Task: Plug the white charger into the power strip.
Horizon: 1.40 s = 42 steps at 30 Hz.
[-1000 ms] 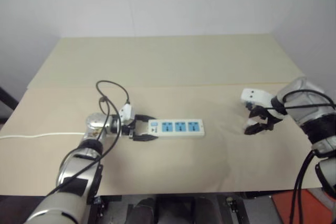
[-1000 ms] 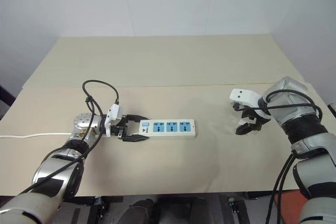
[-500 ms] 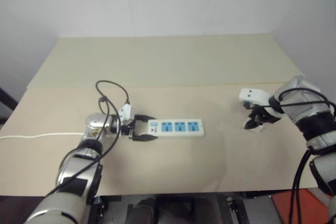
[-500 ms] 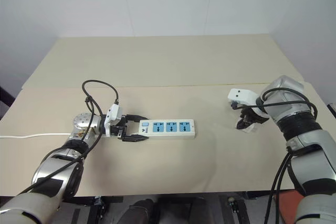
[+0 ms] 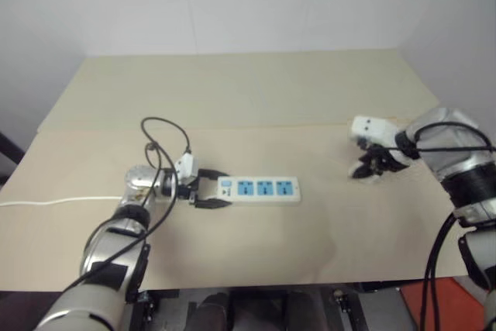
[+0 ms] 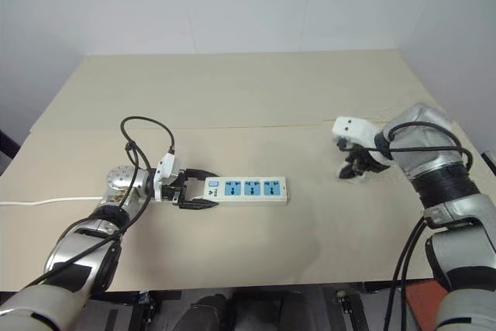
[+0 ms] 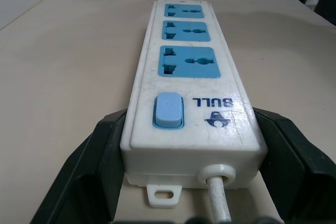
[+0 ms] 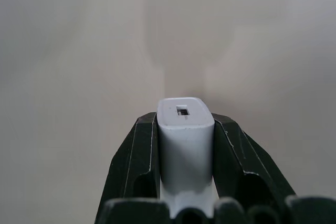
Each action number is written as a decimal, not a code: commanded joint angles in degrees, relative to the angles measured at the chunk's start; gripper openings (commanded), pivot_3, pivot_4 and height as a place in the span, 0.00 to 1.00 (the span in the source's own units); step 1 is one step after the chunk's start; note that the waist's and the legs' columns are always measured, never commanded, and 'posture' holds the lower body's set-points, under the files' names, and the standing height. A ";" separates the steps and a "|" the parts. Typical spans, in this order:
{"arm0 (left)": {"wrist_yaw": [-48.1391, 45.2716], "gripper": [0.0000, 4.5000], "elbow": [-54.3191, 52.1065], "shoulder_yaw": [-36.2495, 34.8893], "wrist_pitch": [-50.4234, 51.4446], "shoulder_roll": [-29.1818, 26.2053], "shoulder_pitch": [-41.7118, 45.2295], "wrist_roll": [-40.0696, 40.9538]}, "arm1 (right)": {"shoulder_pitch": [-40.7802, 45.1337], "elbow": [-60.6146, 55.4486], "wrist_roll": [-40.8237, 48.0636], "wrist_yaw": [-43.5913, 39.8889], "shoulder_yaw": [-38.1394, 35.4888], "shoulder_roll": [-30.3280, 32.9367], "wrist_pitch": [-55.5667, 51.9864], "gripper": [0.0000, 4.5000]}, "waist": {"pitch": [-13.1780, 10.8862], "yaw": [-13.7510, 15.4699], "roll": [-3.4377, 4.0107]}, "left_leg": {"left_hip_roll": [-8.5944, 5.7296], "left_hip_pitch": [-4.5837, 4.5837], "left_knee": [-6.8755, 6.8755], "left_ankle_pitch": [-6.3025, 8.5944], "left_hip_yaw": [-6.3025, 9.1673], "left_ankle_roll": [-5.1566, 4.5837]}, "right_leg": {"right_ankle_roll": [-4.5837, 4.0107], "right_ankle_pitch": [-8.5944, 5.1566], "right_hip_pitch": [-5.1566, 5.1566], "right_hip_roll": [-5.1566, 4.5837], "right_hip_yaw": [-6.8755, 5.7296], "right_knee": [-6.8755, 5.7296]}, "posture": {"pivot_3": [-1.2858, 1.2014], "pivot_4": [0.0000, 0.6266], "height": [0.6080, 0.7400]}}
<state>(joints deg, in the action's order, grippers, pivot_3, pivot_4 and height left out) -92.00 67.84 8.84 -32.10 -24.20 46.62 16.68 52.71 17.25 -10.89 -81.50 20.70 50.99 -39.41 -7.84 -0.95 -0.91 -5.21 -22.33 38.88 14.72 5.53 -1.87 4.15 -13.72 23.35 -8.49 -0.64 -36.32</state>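
The power strip (image 5: 263,189) lies flat near the middle of the table, a white bar with three blue sockets (image 7: 190,61) and a blue end switch (image 7: 168,110). My left gripper (image 5: 217,190) is shut on its switch end, one black finger (image 7: 97,153) against each long side, with the cord leaving between them. Off to the right, my right gripper (image 6: 353,170) hangs a little above the table, tilted down. It is shut on the white charger (image 8: 185,129), whose small slotted end face sticks out past the fingertips. A wide stretch of bare table separates charger and strip.
The beige table (image 5: 256,98) has a seam running across its middle and a pale wall behind it. The strip's white cord (image 5: 46,201) trails off to the left edge. A black cable loop (image 5: 159,133) rises from my left wrist.
My right gripper, open around the charger on the table a second ago, has shut on it and lifted it up and slightly toward the strip. Left gripper and strip have stayed still.
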 commanded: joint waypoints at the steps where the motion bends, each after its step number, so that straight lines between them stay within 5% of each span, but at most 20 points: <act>1: -0.50 0.72 -2.01 2.09 0.17 -1.00 -1.15 0.82 | -1.51 -8.29 4.76 2.67 -6.52 -0.45 -4.93 0.25 | 0.00 0.05 0.00 | 0.01 -0.01 -0.01 0.00 0.01 0.00 | 0.00 0.00 0.00 0.00 -0.01 0.00 | 0.52 0.24 1.00; 24: -0.50 0.72 -12.95 1.22 6.08 -1.10 -6.47 3.20 | -9.36 -25.01 29.53 12.68 -18.49 -10.78 -8.13 0.25 | 0.00 0.11 0.00 | 0.00 -0.02 -0.01 0.02 0.05 -0.02 | -0.02 0.01 -0.03 -0.01 0.02 0.05 | 0.52 0.24 1.00; 42: 0.10 0.72 -17.34 -2.98 9.45 0.53 -9.91 0.49 | -15.51 -13.76 40.83 11.76 -22.03 -29.86 12.33 0.25 | 0.04 -0.13 0.05 | 0.00 0.14 -0.02 0.02 0.05 -0.02 | -0.03 0.02 -0.11 0.01 0.05 -0.03 | 0.52 0.24 1.00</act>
<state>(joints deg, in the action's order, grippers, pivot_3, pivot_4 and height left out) -91.84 51.86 6.39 -23.25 -24.08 37.35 17.65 36.89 3.52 28.28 -68.94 -0.57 21.39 -29.76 -7.81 -1.08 -0.86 -5.20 -22.21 38.86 14.74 5.59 -1.89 4.12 -13.70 23.25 -8.48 -0.58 -36.36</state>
